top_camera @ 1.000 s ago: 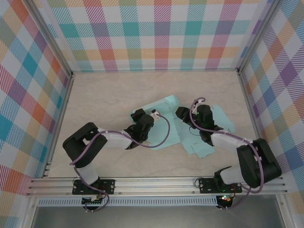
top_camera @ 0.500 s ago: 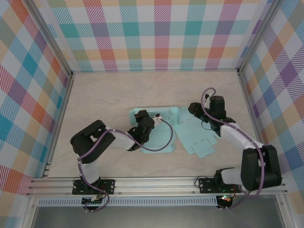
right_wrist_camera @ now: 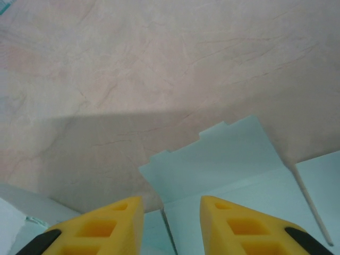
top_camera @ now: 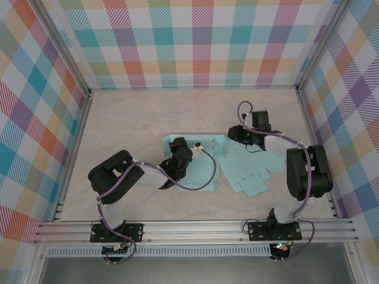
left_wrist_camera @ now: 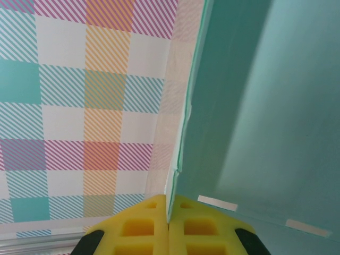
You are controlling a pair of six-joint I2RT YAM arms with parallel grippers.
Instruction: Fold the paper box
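The paper box [top_camera: 244, 173] is a pale teal cut blank lying mostly flat at mid-table. My left gripper [top_camera: 174, 142] holds its left edge. In the left wrist view the yellow pads [left_wrist_camera: 143, 228] are shut on a thin paper edge, and a teal panel [left_wrist_camera: 265, 106] rises to the right. My right gripper [top_camera: 233, 134] sits low at the blank's far edge, pointing left. In the right wrist view its jaws [right_wrist_camera: 171, 211] stand open, apart from the notched flap [right_wrist_camera: 223, 154] and a crease on the table below them.
Plaid walls [top_camera: 201, 41] enclose the beige table [top_camera: 130, 118] on three sides. An aluminium rail [top_camera: 195, 228] with both arm bases runs along the near edge. Purple cables loop over each arm. Bare tabletop lies behind and left of the blank.
The right arm left the middle of the blank and swung to its far edge, its jaws narrowing. The raised far-left flap has dropped flatter. The left gripper stayed shut on the edge.
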